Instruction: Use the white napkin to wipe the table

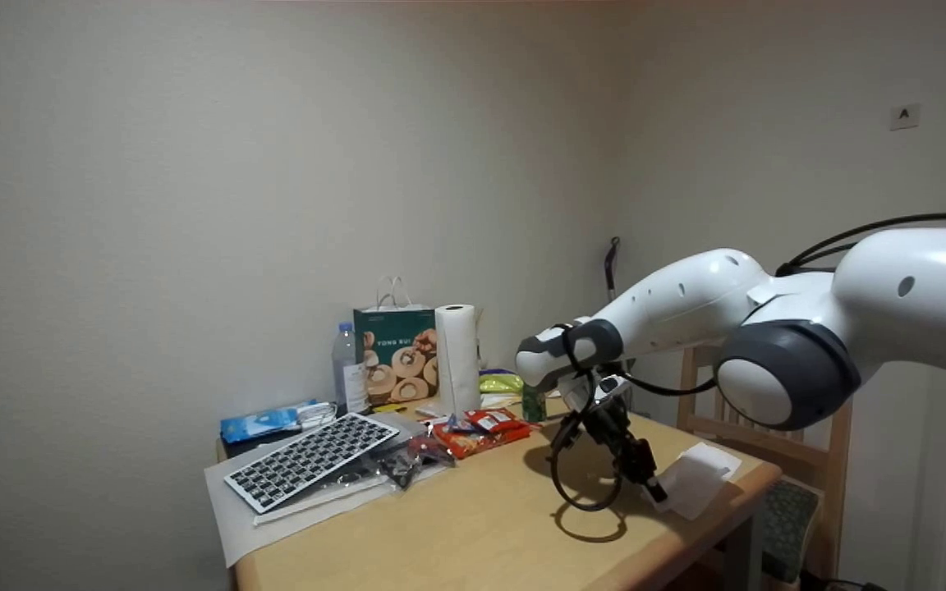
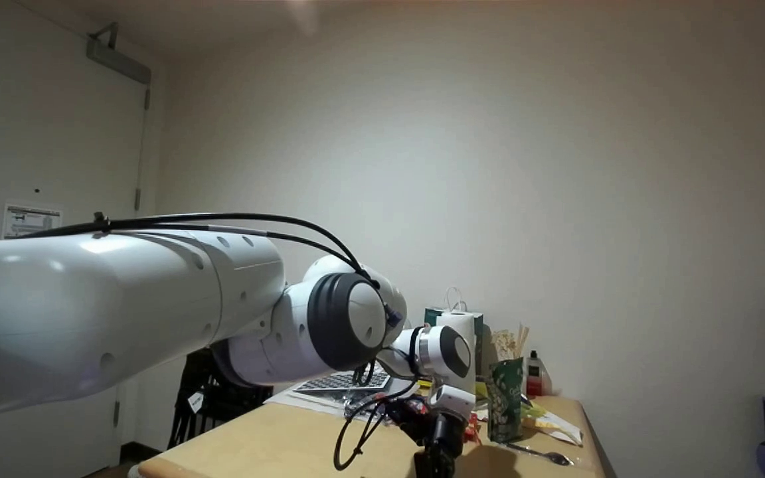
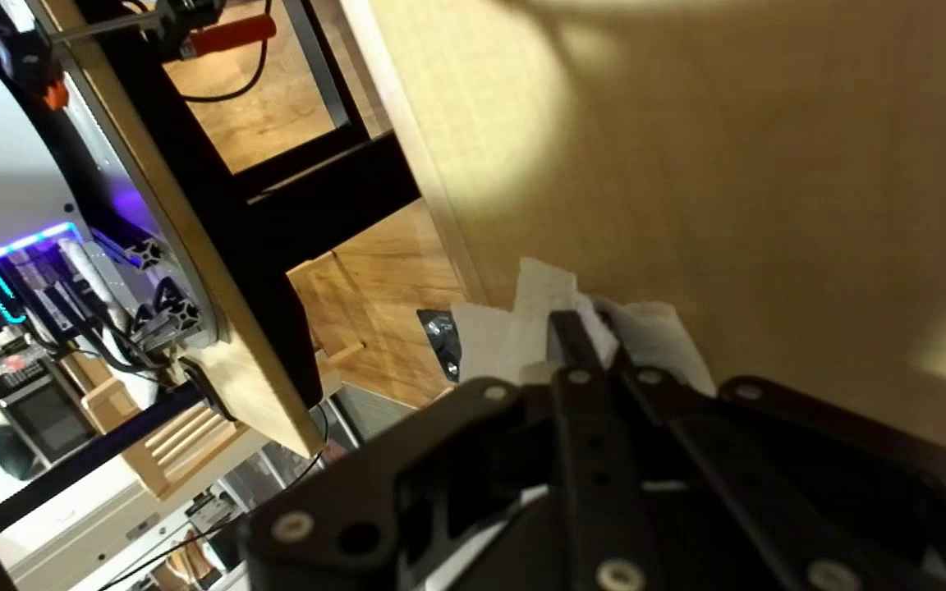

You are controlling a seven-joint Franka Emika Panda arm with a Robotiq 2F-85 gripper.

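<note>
The white napkin [image 1: 701,478] lies spread and crumpled near a corner of the light wooden table [image 1: 473,533], beside my lowered gripper [image 1: 655,491]. In the wrist view, part of the napkin [image 3: 660,332] is pinched between my gripper's [image 3: 590,325] fingers, and it fans out on both sides of them. Bare tabletop [image 3: 785,180] extends beyond it in that view. An exterior view cuts off the fingertips at its bottom edge, and the napkin does not show there.
A keyboard [image 1: 313,461], red snack packets [image 1: 485,432], an upright paper towel roll [image 1: 458,357], a bottle [image 1: 348,369] and a paper bag [image 1: 397,357] crowd the table's back. A spoon [image 2: 542,455] rests near one edge. A wooden chair [image 1: 830,476] stands close to the corner.
</note>
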